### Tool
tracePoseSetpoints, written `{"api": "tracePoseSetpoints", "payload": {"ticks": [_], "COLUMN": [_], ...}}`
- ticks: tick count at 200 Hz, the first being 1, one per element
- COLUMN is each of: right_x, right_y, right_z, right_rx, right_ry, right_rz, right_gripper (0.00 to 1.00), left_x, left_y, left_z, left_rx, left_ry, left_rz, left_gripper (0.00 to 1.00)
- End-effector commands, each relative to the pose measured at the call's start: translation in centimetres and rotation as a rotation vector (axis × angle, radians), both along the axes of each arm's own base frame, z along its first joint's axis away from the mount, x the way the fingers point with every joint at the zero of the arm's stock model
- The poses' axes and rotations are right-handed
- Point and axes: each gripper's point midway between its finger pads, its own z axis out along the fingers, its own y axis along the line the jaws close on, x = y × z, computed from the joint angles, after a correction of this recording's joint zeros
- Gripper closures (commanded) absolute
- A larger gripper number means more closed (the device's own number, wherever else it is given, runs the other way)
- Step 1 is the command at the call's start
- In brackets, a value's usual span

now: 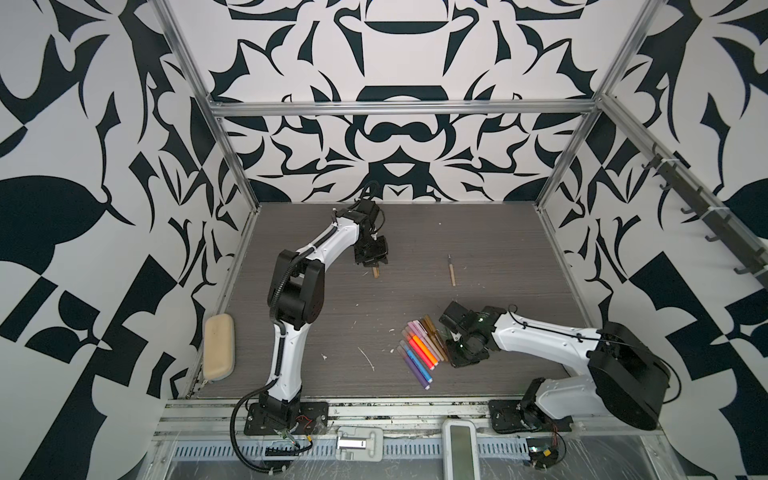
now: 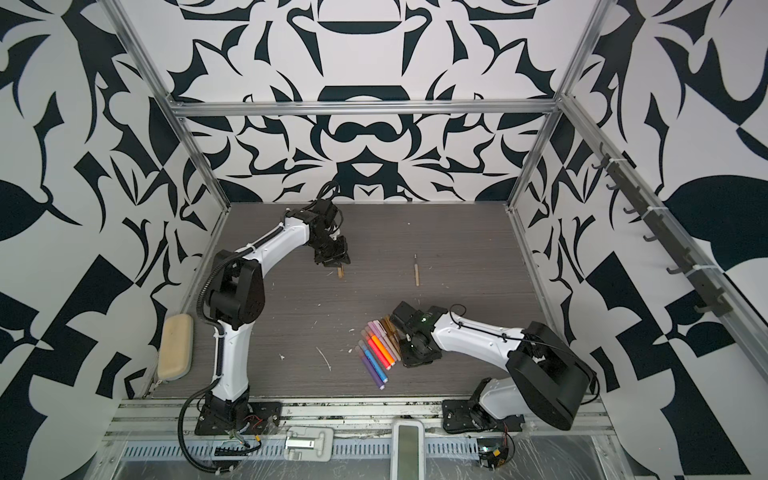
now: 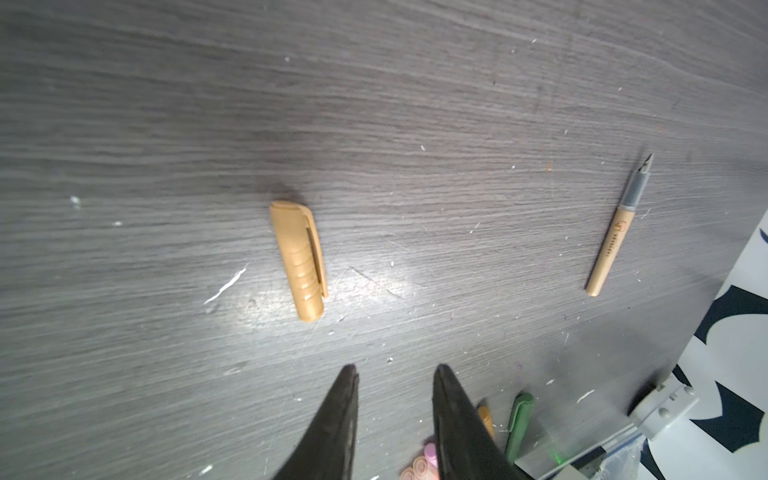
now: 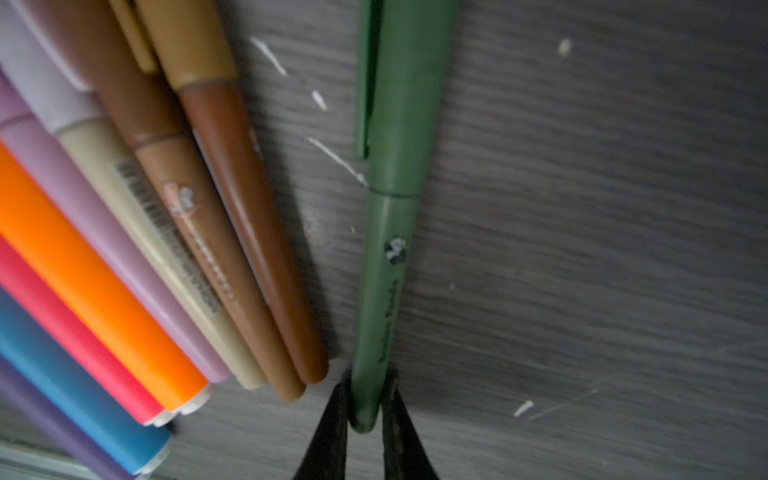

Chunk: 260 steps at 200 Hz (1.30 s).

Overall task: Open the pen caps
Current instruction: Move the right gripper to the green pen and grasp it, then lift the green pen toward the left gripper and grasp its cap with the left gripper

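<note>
**pen_nerd:** Which cap's up next, and where is it?

**yam_fan:** The green cap (image 4: 401,83), I reckon. It's seated on the green pen (image 4: 384,291), which lies flat on the bench (image 1: 498,249) just beside the bunch of capped pens (image 1: 419,351). The right gripper (image 4: 368,401) is pinched onto the pen's bare tail end. So the long axis runs straight out from its fingers, with the cap at the far end.

**pen_nerd:** And the other arm?

**yam_fan:** The left gripper (image 3: 397,370) has its jaws apart with nothing between them. It hangs over a tan cap (image 3: 299,262) that's already off and lying loose. The matching tan pen body (image 1: 451,272) sits well apart, at about 3 o'clock from that cap in a top view.

**pen_nerd:** So which way does it have to go?

**yam_fan:** In both top views the right gripper and its pen sit around 4 to 5 o'clock from the left gripper. The green pen is mostly hidden under the right arm there, so its exact line is hard to read. The neighbouring pens point their caps toward 10 to 11 o'clock, though, and the left wrist view catches the green cap end. My guess is the cap faces the left gripper. That's the free arm, so it'd cross the bench, close across the cap, and pull along the axis.
</note>
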Motion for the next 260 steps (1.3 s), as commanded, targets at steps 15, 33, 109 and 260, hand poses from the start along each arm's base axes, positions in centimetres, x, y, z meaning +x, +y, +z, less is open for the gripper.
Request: {"api": "tracePoseSetpoints", "payload": {"ticks": [15,33,109,260], "right_x": [1.1,1.4,9.6,18.1], "right_y": [0.1,-0.4,-0.4,9.6], "right_z": [0.1,-0.2,6.4,16.2], "right_rx": [-0.05,-0.085,0.004,0.686], "right_ry": [-0.027,-0.026,-0.151,0.027], "right_rz": [0.017,0.013,-0.007,0.053], "right_gripper": [0.79,0.8,0.94,1.0], "left_x": [-0.2,-0.2,0.8,0.6], "left_y": [0.1,0.0,-2.1,-9.3], "left_z": [-0.4,-0.3,2.4,5.1], "left_rx": [0.023,0.019,-0.065,-0.425], "left_ry": [0.03,0.028,-0.011,0.043], "left_rz": [-0.001,-0.001,-0.001,0.004], "left_gripper": [0.66,0.66,0.61,0.56]}}
